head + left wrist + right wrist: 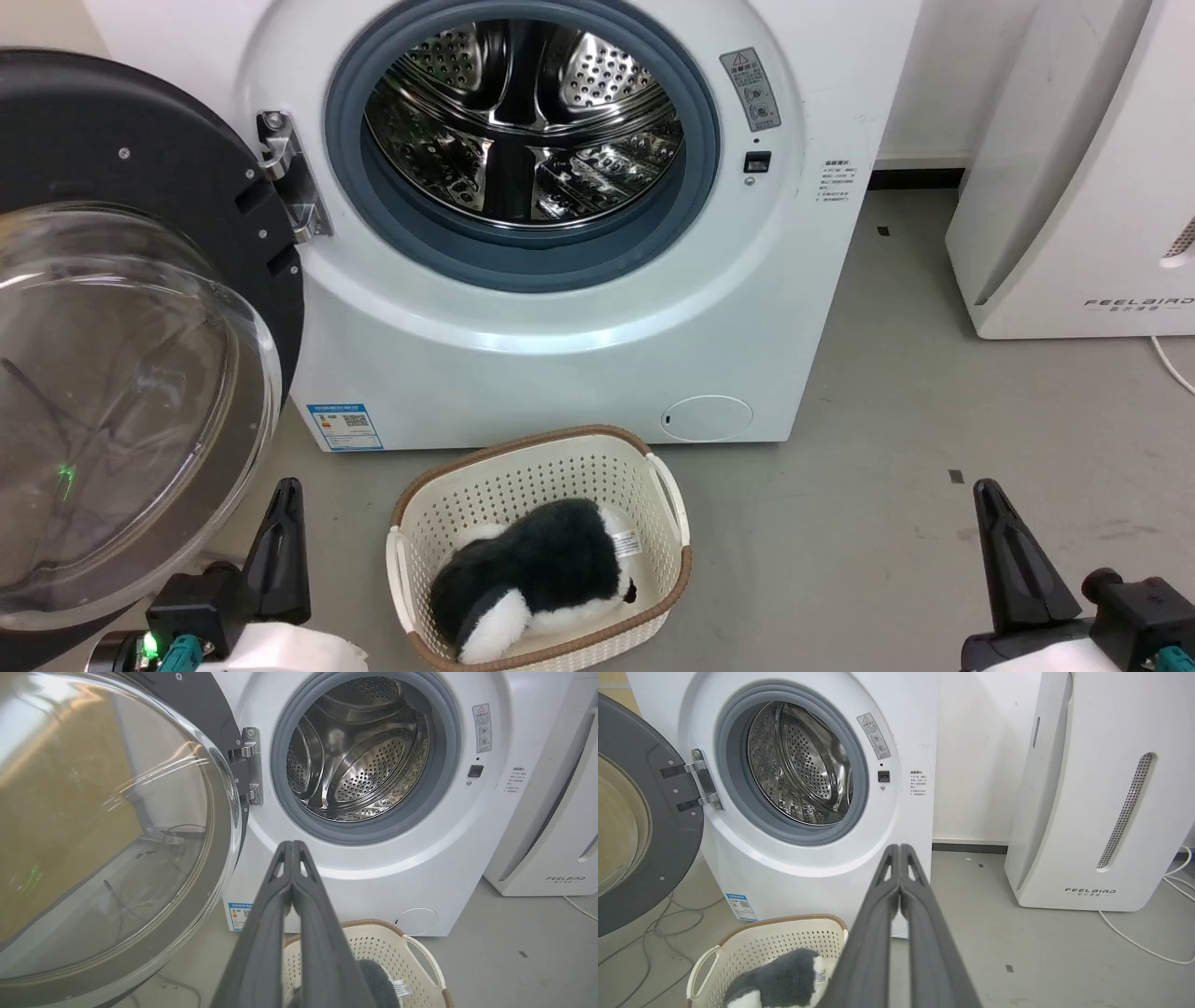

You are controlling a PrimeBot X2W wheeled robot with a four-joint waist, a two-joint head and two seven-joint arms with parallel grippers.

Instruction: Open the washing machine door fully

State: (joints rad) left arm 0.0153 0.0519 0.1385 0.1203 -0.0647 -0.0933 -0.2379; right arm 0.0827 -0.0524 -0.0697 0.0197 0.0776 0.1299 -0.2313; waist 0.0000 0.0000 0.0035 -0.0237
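Left gripper (286,495): you have it low at the head view's lower left, fingers pressed together with nothing between them. In its wrist view the tips meet in front of the washer's white face and touch nothing.
Right gripper (987,495): it sits at the lower right over bare floor (934,420), fingers also closed on nothing, well apart from the washer.
Door (121,355): it stands wide open on your left, hung on the hinge (289,177), with the glass bowl bulging toward you inside its black ring. Its lower rim is near your left gripper's base; you cannot tell whether they touch.
Washer (560,327): it is straight ahead of you, with the mouth fully uncovered.
Drum (523,121): you see bare steel and nothing inside.
Gasket (523,261): this grey ring runs around the drum mouth.
Sticker (345,427): blue, at the washer's lower left corner, just beside the door's rim.
Cap (707,417): round, at the washer's lower right.
Basket (541,439): cream with a brown rim, it sits on the floor just in front of the washer, between your grippers.
Toy (541,569): a black-and-white plush lying in the basket.
Appliance (1074,187): white, marked FEELBIRD, it stands to the washer's right with a gap of floor between them.
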